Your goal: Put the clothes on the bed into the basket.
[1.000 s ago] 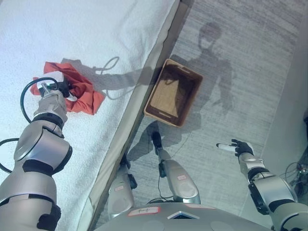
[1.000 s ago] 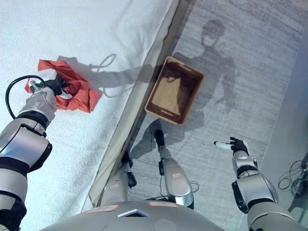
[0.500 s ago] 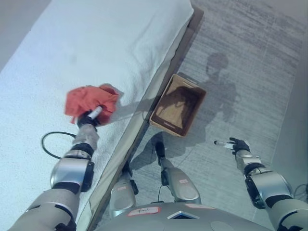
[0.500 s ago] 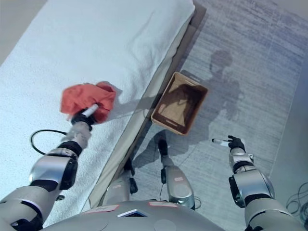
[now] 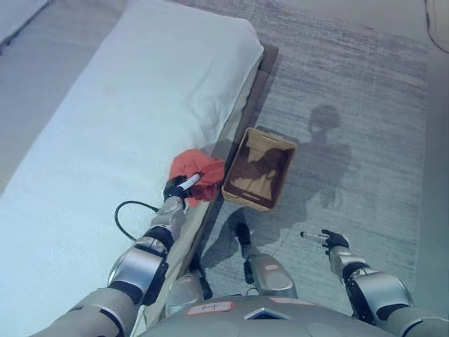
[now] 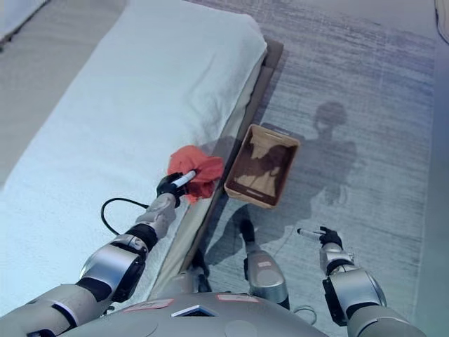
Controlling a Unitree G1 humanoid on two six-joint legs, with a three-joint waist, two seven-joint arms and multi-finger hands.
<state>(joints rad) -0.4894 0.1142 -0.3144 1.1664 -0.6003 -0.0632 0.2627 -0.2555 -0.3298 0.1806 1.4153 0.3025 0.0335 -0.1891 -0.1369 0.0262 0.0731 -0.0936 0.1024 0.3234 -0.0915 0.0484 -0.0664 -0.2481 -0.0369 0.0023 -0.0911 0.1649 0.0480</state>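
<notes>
The left hand (image 5: pixel 177 187) has its fingers curled round the bunched red garment (image 5: pixel 196 173), holding it lifted at the bed's (image 5: pixel 126 119) edge just beside the basket (image 5: pixel 259 169) for a short drop in, while the right hand (image 5: pixel 328 240), fingers loosely extended, hangs idle over the floor well apart from the basket.

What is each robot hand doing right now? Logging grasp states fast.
Left robot hand: closed on the red cloth.
Right robot hand: open, holding nothing.

basket (image 5: pixel 260 170) mouth: open, unobstructed | bed (image 5: pixel 140 105) edge: just beside basket
</notes>
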